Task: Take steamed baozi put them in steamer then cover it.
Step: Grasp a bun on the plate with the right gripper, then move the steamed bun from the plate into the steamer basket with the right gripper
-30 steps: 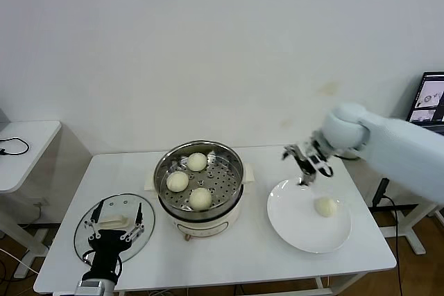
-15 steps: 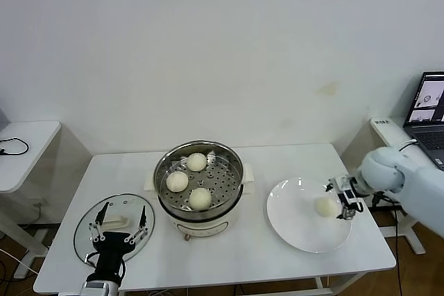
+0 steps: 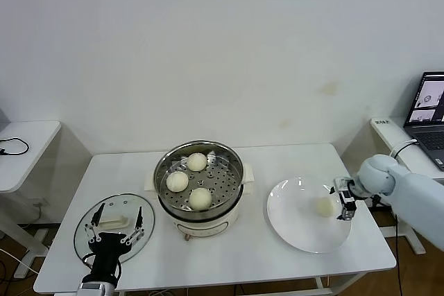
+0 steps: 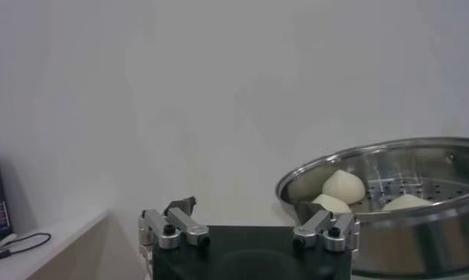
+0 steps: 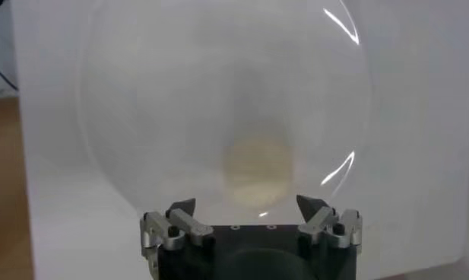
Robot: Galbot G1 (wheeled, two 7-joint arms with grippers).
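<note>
A: Where are the steamed baozi (image 3: 200, 198) seen?

B: Three are seen on the perforated tray inside the steamer (image 3: 200, 184), which stands near the middle of the counter (image 3: 215, 254). A fourth baozi (image 3: 324, 206) is seen on the white plate (image 3: 298, 230) toward the counter's right edge. In the left wrist view only the tops of the three are seen over the steel rim; the rest is hidden by the pot wall.

A: And the cover (image 3: 114, 227)?

B: It is laid flat near the counter's front left corner, with its cream handle (image 3: 113, 222) up. Its front part is partly masked by the left pincer (image 3: 114, 236), which is held well above the counter with its fingers spread to either side of the handle; it does not touch the glass.

A: What is shown of the right pincer (image 3: 344, 200)?

B: It is placed at the plate's right rim, just beside the fourth baozi, with its fingers spread apart. No grip on the bun is seen. In the right wrist view the bun is blurred into a pale patch between the two fingertips (image 5: 181, 209), and whether it is touched cannot be told.

A: Anything cut off?

B: The right arm is cropped by the frame edge, and only a corner of a laptop (image 3: 431, 102) on a side desk is shown.
</note>
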